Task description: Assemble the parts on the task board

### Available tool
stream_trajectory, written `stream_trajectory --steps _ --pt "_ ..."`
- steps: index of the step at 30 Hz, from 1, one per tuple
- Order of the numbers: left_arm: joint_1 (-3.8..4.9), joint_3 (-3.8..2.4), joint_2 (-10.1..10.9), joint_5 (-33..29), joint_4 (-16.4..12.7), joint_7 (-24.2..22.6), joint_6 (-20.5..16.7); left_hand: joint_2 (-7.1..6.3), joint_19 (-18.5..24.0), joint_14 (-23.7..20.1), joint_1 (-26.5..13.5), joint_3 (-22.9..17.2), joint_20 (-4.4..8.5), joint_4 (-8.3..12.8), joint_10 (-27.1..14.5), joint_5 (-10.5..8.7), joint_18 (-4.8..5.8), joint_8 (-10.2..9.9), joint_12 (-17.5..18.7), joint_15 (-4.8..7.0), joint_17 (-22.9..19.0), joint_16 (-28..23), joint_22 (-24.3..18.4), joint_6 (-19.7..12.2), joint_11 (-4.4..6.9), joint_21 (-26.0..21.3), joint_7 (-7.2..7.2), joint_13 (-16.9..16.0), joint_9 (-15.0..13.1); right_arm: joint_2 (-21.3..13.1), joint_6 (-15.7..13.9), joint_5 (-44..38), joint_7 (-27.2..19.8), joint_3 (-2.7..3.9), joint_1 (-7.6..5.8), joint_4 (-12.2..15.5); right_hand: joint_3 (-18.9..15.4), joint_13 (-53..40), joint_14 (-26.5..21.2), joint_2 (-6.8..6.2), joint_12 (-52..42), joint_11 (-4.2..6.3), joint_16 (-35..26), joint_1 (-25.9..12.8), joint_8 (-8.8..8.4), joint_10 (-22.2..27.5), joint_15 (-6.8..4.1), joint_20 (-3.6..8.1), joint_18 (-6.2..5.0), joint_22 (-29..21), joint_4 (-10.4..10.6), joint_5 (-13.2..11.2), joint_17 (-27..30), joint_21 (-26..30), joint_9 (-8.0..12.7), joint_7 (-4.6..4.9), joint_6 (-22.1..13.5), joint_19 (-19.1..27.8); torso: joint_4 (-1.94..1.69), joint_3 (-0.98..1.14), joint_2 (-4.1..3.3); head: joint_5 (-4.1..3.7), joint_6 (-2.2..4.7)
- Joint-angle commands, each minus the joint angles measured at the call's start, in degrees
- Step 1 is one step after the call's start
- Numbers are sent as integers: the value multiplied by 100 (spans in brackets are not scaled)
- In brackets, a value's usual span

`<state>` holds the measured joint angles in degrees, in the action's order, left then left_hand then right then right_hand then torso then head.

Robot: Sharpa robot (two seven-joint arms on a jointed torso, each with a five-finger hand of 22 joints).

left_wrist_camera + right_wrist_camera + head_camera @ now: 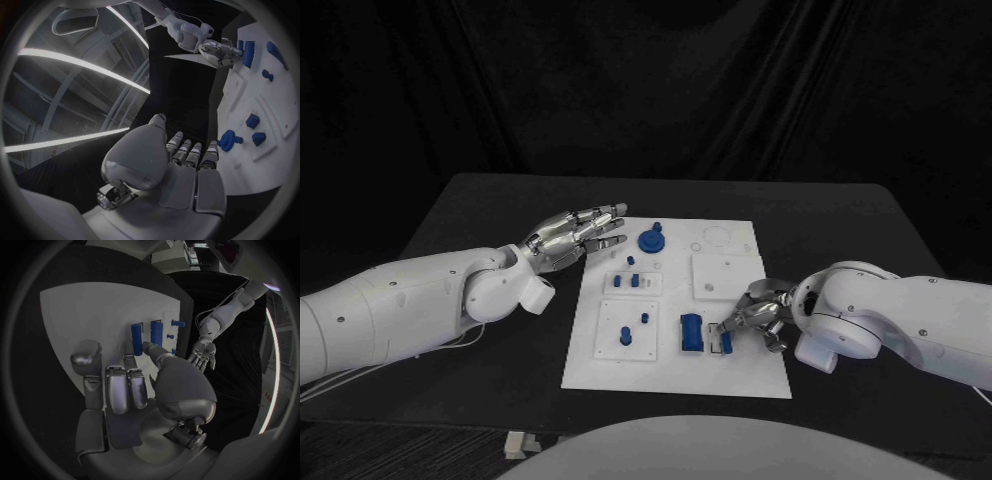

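- The right hand (750,318) sits low over the near right part of the task board (733,378), its fingers curled down beside two long blue bars; it seems to grip the slimmer one, for though the contact is hard to make out from the head view, the right wrist view shows the bar's lower end between the thumb and index fingertips.
- The left hand (574,237) hovers off the board's far left corner, fingers spread and holding nothing, near the round blue knob (652,239).
- I'd judge the step in hand is the right hand working at the bars: the larger blue bar (689,332) and the slimmer blue bar (724,341) lie side by side just beside its fingers.
- The next move seems to call for setting the slimmer bar, already pinched, into its slot, then letting go.
- Count from the head view: one white board on the black table (473,210), two long bars, one knob, and roughly six small blue pegs (630,283) spread over the left half; the smallest are hard to separate.
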<state>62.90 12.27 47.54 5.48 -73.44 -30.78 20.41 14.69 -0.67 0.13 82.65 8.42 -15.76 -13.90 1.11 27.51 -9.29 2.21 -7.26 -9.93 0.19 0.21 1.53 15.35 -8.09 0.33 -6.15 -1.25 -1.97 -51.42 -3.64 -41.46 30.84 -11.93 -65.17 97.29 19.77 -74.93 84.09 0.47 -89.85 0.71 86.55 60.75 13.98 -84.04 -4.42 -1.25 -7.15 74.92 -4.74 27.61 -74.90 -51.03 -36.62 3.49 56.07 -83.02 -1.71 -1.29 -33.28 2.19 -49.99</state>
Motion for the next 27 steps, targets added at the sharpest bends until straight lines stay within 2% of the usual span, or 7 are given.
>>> stream_trajectory --steps 1,12,17,19,27 --pt "-7 -5 -20 -17 -1 -53 87 31 -4 15 20 -20 -52 -3 6 29 -100 18 -10 18 1 23 7 20 -44 24 18 -6 -8 9 21 29 97 1 20 9 -2 -1507 380 45 -15 27 -27 -15 19 -596 -33 -11 23 574 46 -28 -284 37 1 -7 -40 37 -2 0 2 -8 -1" --pt "-9 -6 -25 -17 11 -12 109 26 -3 14 20 -26 -54 1 4 29 -99 20 -8 16 0 21 3 30 -33 23 -3 -5 -9 16 -36 29 -30 1 29 38 -21 -1507 375 60 -15 38 -36 -44 54 -596 -40 -8 23 572 90 -118 -256 41 8 -23 -15 39 -1 0 1 5 -1" --pt "-10 -6 -33 -17 25 9 120 26 -3 13 18 -31 -55 2 3 29 -99 22 -10 17 0 21 3 37 -27 23 -23 -5 -10 18 -58 30 -73 1 31 39 -48 -1507 376 55 -15 55 -36 -60 99 -596 -54 2 21 570 125 -264 -258 49 7 -40 1 40 -1 0 2 1 -1" --pt "-11 -6 -37 -17 29 15 124 26 -3 13 18 -31 -55 2 3 29 -99 22 -10 17 0 21 3 37 -27 23 -23 -5 -10 23 -54 30 -78 1 31 36 -73 -1507 375 53 -15 58 -39 -79 115 -596 -58 7 22 570 158 -402 -249 49 14 -43 -10 39 -1 0 1 5 -1" --pt "-13 -6 -43 -17 36 49 140 26 -3 13 18 -31 -55 2 3 29 -99 22 -10 17 0 21 3 37 -27 23 -23 -5 -10 34 -58 31 -98 1 32 41 -109 -1507 374 49 -15 57 -42 -119 132 -596 -59 9 22 568 215 -531 -238 61 28 -40 -22 39 -1 0 1 8 -1"
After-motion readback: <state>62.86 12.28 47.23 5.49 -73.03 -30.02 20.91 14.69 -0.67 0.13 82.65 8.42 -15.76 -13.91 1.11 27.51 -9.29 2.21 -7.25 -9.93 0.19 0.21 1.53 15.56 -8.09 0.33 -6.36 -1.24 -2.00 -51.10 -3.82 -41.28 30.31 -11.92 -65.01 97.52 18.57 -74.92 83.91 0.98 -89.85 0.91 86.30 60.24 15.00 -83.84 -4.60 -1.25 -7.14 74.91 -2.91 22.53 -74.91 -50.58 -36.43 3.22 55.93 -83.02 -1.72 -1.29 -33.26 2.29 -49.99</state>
